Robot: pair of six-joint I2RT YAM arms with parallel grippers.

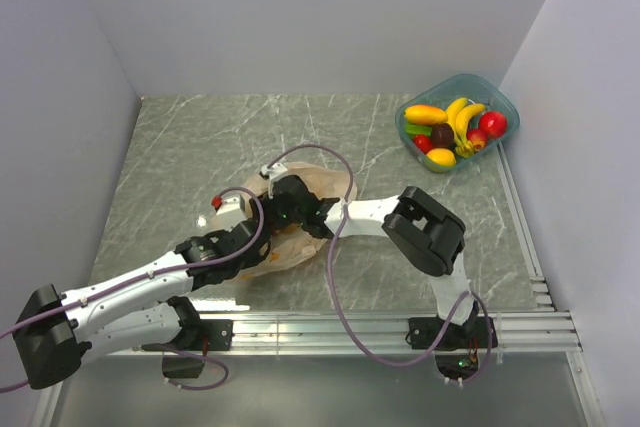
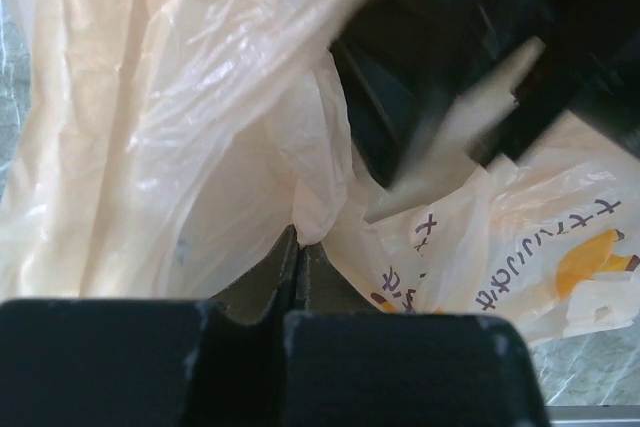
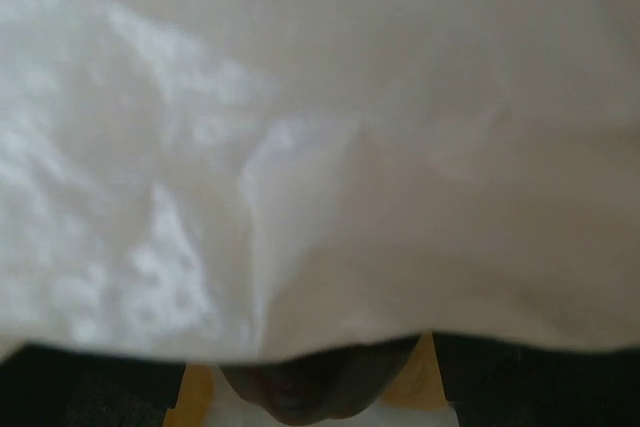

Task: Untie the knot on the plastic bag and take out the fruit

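Observation:
The pale orange plastic bag [image 1: 288,253] lies crumpled at the table's middle front, under both grippers. My left gripper [image 1: 252,231] comes in from the left; its jaws [image 2: 298,237] are shut on a thin fold of the bag [image 2: 180,147]. My right gripper [image 1: 290,211] presses into the bag from the right. In the right wrist view the bag's plastic [image 3: 320,147] drapes over nearly everything. Below it my right gripper [image 3: 310,397] stands wide open around a dark round fruit [image 3: 305,392], with small gaps on both sides. I cannot make out the knot.
A teal clear tub [image 1: 503,99] at the back right holds bananas, a mango and several red and dark fruits. Grey walls close in the left, back and right. A metal rail [image 1: 400,325] runs along the near edge. Purple cables loop over the arms.

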